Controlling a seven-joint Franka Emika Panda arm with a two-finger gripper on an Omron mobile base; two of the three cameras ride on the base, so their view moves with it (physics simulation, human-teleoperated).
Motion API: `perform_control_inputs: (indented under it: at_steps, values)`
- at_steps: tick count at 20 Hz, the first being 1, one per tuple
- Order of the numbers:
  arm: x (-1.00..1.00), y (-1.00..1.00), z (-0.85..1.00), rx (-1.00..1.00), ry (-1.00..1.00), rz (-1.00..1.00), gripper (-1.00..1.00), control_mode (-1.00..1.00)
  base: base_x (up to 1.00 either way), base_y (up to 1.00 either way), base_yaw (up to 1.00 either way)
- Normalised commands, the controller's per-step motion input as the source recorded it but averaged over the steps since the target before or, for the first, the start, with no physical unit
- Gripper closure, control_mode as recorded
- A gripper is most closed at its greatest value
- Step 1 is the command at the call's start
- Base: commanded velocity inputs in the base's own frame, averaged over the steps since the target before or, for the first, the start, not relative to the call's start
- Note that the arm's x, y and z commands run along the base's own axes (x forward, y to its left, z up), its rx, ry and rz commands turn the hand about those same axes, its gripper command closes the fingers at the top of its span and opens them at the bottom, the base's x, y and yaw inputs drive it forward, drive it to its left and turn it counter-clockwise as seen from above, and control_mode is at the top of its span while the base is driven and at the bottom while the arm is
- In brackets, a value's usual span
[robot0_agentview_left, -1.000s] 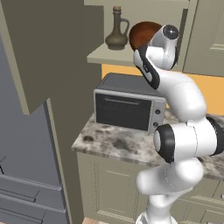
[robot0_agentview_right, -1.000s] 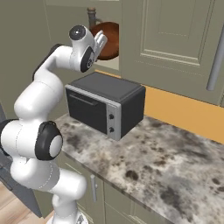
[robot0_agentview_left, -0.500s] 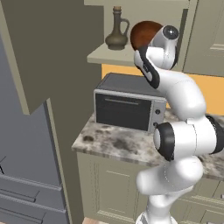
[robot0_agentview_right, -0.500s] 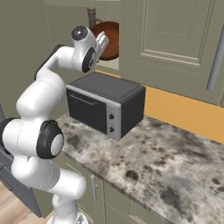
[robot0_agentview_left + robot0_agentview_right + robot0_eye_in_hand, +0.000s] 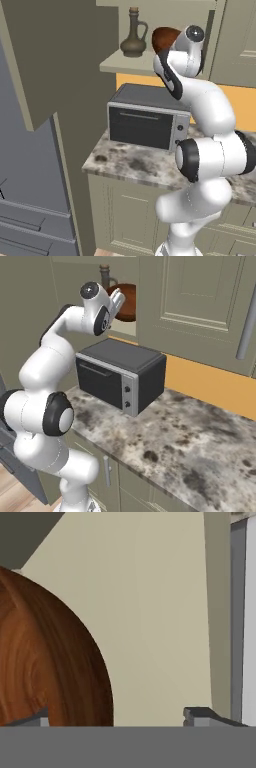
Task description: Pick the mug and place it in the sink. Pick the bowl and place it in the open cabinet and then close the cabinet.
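The reddish-brown wooden bowl (image 5: 162, 38) (image 5: 129, 302) sits inside the open cabinet (image 5: 119, 63) on its lower shelf, tilted up on its side. My gripper (image 5: 117, 302) (image 5: 120, 717) is raised to the shelf right in front of the bowl, and its jaws stand wide open. In the hand view the bowl (image 5: 50, 662) fills the left side, next to the left fingertip (image 5: 41, 716); the right fingertip (image 5: 200, 714) is free against the beige cabinet wall. The cabinet door (image 5: 50, 50) hangs swung out to the left. The mug and the sink are out of view.
A dark jug (image 5: 133, 35) (image 5: 105, 273) stands on the same shelf, left of the bowl. Below it a black toaster oven (image 5: 147, 122) (image 5: 122, 376) sits on the speckled counter (image 5: 190, 441). The grey fridge (image 5: 25, 195) is at the left, and a closed wall cabinet (image 5: 200, 296) at the right.
The jaws are open, with no grip on the bowl. The bowl stays on the shelf, and the arm has hardly moved.
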Motion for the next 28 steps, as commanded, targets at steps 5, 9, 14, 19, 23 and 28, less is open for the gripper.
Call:
perform_control_inputs:
  at_steps: [5,9,14,19,23,28]
  values:
    - [0.00,0.00,0.30,-0.02,-0.15,-0.02,-1.00,-1.00,0.00,0.00,0.00]
    - [0.00,0.04,0.39,-0.04,-0.19,0.00,-1.00,-1.00,0.00,0.00,0.00]
    - [-0.30,0.00,0.11,0.00,-0.06,0.00,-1.00,-1.00,0.00,0.00,0.00]
    - [-0.71,0.00,0.07,0.00,0.00,0.00,-1.00,-1.00,0.00,0.00,0.00]
    - [-0.69,0.00,0.15,0.00,0.03,0.00,-1.00,-1.00,0.00,0.00,0.00]
    - [-0.59,0.03,0.24,0.00,0.08,0.00,-1.00,-1.00,0.00,0.00,0.00]
